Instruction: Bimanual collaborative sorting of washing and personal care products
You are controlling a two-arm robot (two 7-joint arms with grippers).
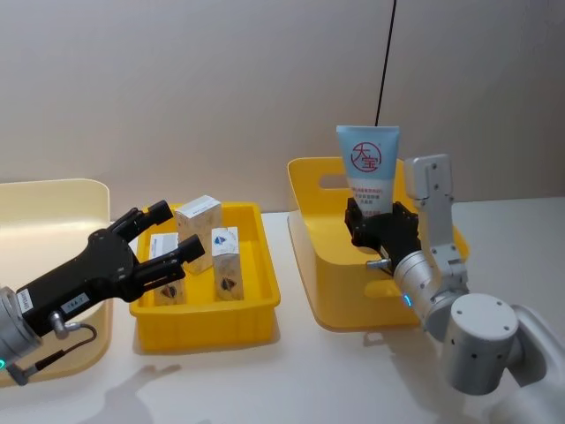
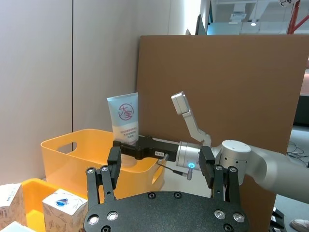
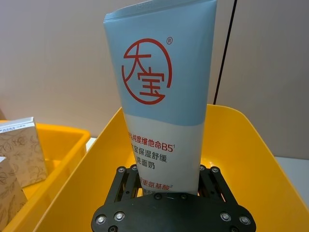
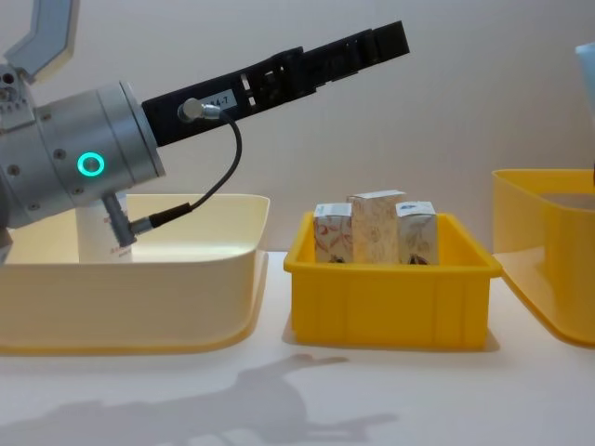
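Smooth glossy plastic tube (image 3: 161, 113), matt paper cartons (image 1: 197, 228), shiny yellow plastic bins (image 1: 207, 322)

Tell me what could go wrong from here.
The right gripper grips the tall light-blue squeeze tube near its lower end, over the yellow plastic basket; it might topple on release.
The open left gripper hovers above close-set small white cartons in the shallow yellow tray; descending, it might knock a neighbour.
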